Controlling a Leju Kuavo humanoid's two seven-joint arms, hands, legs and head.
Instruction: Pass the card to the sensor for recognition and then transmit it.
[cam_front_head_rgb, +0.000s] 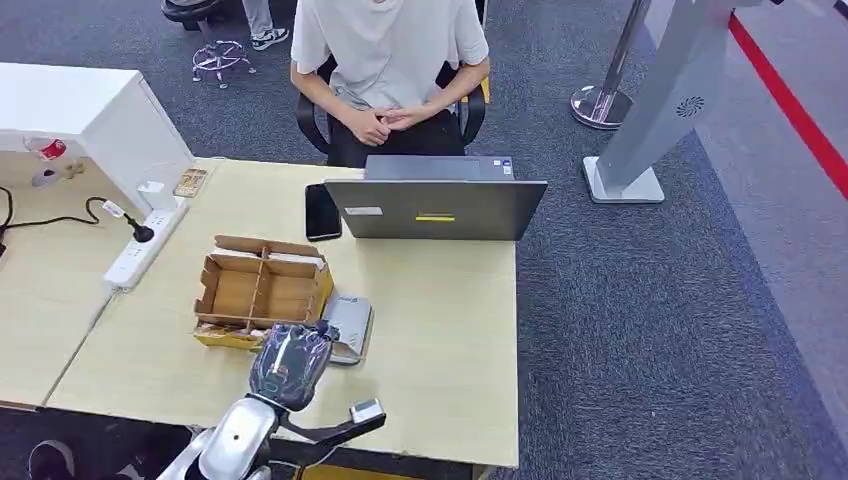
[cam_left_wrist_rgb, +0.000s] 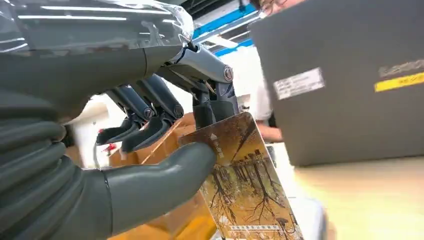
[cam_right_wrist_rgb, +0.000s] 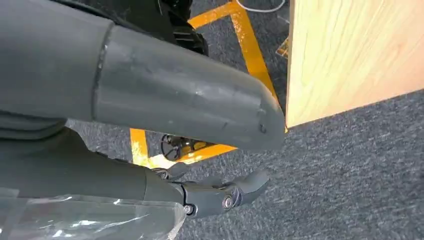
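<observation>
Card (cam_left_wrist_rgb: 240, 185) sits pinched between the thumb and dark fingers of the left hand (cam_front_head_rgb: 291, 362), so the pick-up looks done. In the head view that hand hovers at the near edge of the table (cam_front_head_rgb: 440, 330), just over the near end of the grey sensor (cam_front_head_rgb: 350, 325) beside the cardboard box (cam_front_head_rgb: 262, 290); whether the card has been read I cannot tell. The right hand (cam_right_wrist_rgb: 220, 192) hangs by the table's corner above the carpet, fingers loosely apart, holding nothing. Farther off stand the laptop (cam_front_head_rgb: 436, 208) and phone (cam_front_head_rgb: 322, 212), then the seated person (cam_front_head_rgb: 385, 70), to whom the card probably still has to go.
</observation>
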